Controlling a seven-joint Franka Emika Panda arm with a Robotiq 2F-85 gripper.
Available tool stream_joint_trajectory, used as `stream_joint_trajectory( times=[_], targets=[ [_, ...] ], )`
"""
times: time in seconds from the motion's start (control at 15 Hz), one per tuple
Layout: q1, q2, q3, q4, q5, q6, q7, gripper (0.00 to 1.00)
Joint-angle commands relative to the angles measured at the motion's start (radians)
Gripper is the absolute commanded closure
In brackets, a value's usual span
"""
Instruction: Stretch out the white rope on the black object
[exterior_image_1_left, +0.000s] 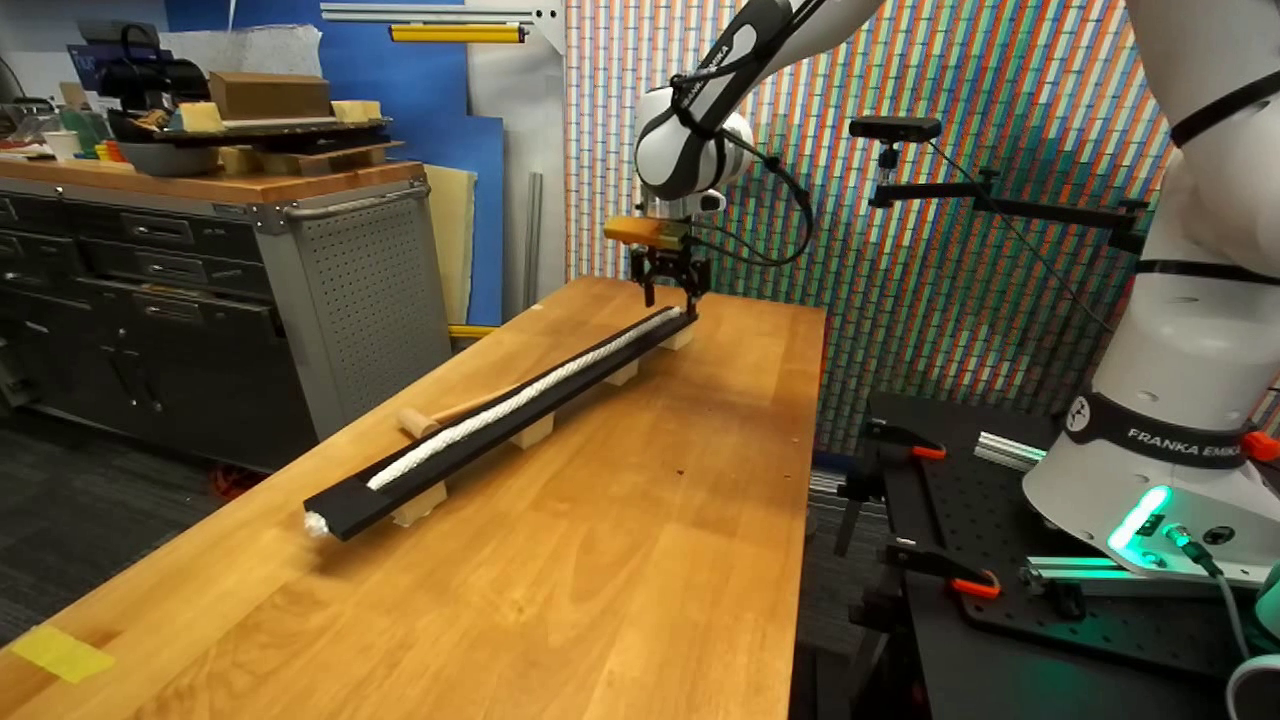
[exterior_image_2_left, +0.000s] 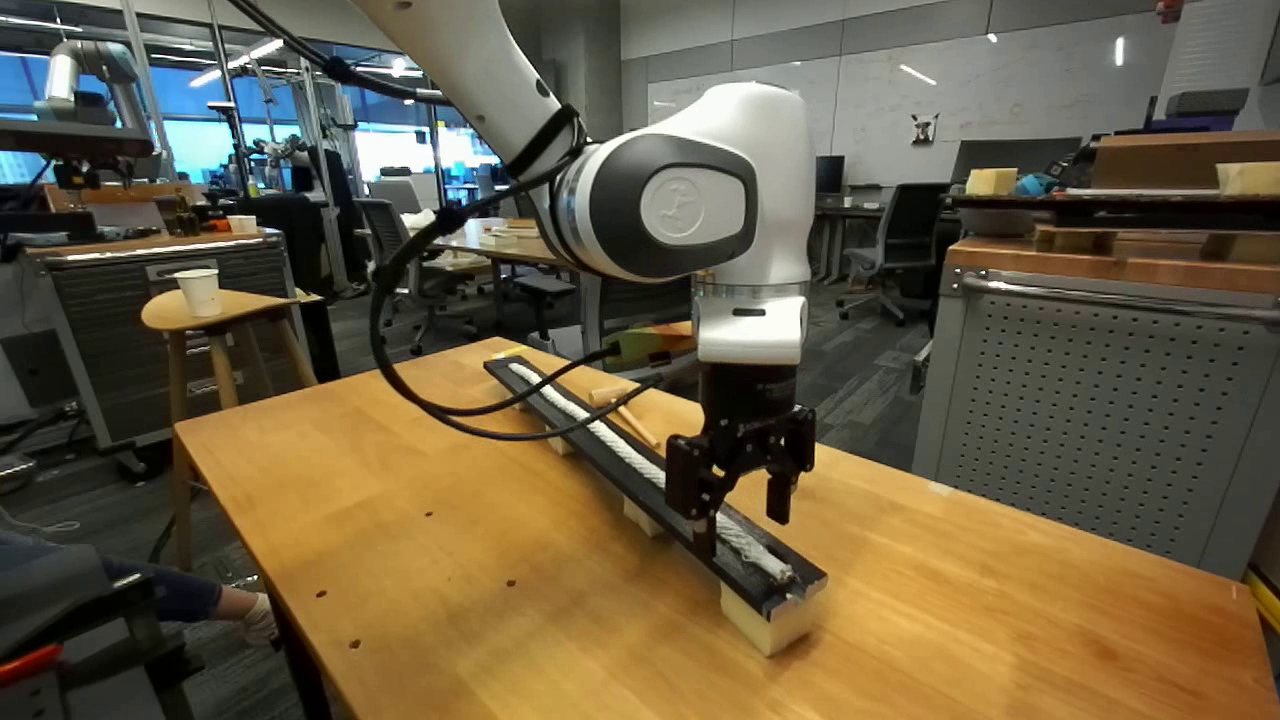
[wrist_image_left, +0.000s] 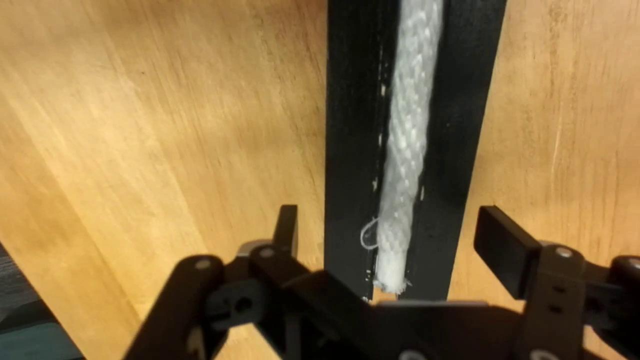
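Observation:
The white rope lies nearly straight along the groove of the long black object. It shows in the exterior view too. At one end the rope passes under a black covered part, and a frayed tip sticks out beyond it. My gripper is over the opposite end, pointing down. In the wrist view my gripper is open, its fingers on either side of the black object. The rope runs between them, not gripped, with its frayed end and a loose thread loop near the palm.
Pale blocks hold the black object above the wooden table. A wooden mallet lies beside the strip, also visible in the exterior view. Yellow tape is on a table corner. A tool cabinet stands beyond the table edge.

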Motion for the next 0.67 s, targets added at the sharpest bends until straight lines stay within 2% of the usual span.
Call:
stream_joint_trajectory(
  times=[0.0, 0.27, 0.6],
  targets=[
    [0.026, -0.103, -0.005, -0.097, -0.017, 0.044, -0.063, 0.0],
    [0.081, -0.192, -0.008, -0.184, -0.097, 0.076, -0.128, 0.0],
    [0.127, -0.332, 0.028, -0.308, -0.169, 0.115, -0.262, 0.0]
  ],
)
